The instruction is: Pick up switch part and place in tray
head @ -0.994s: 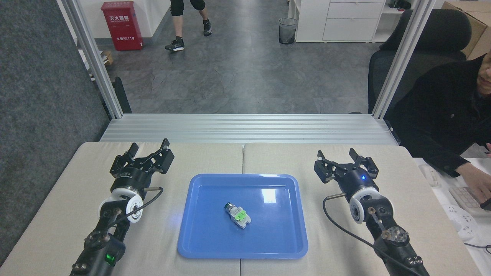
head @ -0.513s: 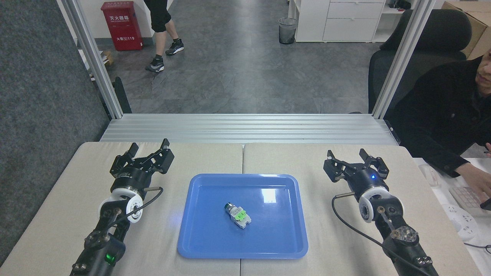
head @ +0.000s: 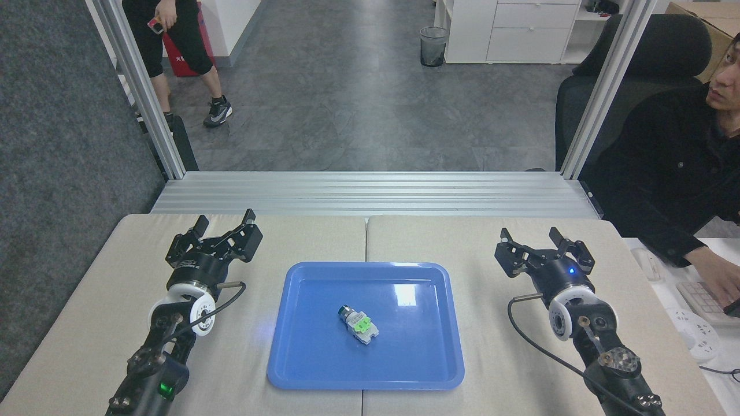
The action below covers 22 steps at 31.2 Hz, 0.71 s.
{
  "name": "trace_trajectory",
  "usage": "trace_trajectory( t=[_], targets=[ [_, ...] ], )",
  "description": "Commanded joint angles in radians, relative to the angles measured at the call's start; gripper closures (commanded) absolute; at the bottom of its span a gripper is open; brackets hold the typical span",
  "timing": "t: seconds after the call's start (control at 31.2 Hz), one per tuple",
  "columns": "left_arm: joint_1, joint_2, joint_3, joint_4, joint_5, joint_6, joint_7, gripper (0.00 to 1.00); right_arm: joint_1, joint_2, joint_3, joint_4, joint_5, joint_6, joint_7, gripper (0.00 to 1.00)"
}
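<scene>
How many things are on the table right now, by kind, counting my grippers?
Tray: 1
Switch part, lying in the tray: 1
Grippers, left gripper and right gripper, both open and empty: 2
Total: 4

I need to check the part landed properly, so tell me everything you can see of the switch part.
The switch part is a small piece with a whitish body, a bright green block on top and a dark round end pointing to the far left. It lies on its side, slanted, near the middle of the blue tray, resting on the tray floor. Nothing else touches it.
</scene>
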Motion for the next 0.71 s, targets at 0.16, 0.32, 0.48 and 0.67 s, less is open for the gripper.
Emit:
trace_trajectory(
  t=[0.16,0.32,0.48,0.67],
  targets=[
    [0.0,0.0,0.0,0.0,0.0,0.0,0.001,0.0,0.012,-0.009,-0.015,-0.038,-0.004,-0.002,-0.003,0.03],
    [0.0,0.0,0.0,0.0,0.0,0.0,0.001,0.0,0.014,-0.006,-0.015,-0.038,-0.004,-0.002,-0.008,0.02],
    [0.0,0.0,0.0,0.0,0.0,0.0,0.001,0.0,0.014,-0.003,-0.013,-0.038,-0.004,-0.002,-0.008,0.02],
    [-0.001,0.0,-0.001,0.0,0.0,0.0,0.001,0.0,0.012,0.003,-0.011,-0.038,-0.004,-0.002,-0.008,0.02]
  ],
)
